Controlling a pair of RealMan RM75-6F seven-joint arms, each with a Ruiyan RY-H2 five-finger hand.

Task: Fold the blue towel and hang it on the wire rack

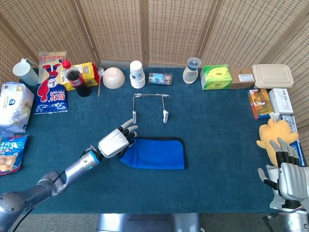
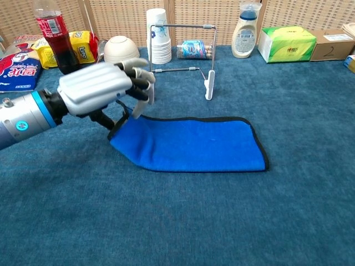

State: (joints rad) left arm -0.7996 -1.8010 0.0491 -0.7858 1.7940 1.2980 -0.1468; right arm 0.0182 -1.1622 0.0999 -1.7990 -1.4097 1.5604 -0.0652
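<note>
Blue towel [image 2: 194, 144] lies folded flat mid-table, a bit in front of the wire rack [image 2: 186, 52] w/ its left corner lifted up off the cloth. My left hand [image 2: 97, 88] has that corner pinched btwn thumb & fingers, other fingers curled over it. My right hand [image 1: 289, 176] sits at the table's right edge, fingers apart, holding nothing

My table [image 1: 217, 145] has a dark teal cloth. The folded blue towel [image 1: 157, 153] lies in the middle of it, and the wire rack [image 1: 149, 107] stands just behind. Along the far edge I see a bowl [image 1: 113, 77], paper cups [image 1: 137, 74], a tissue box [image 1: 216, 77] and a cola bottle [image 1: 77, 79].
</note>
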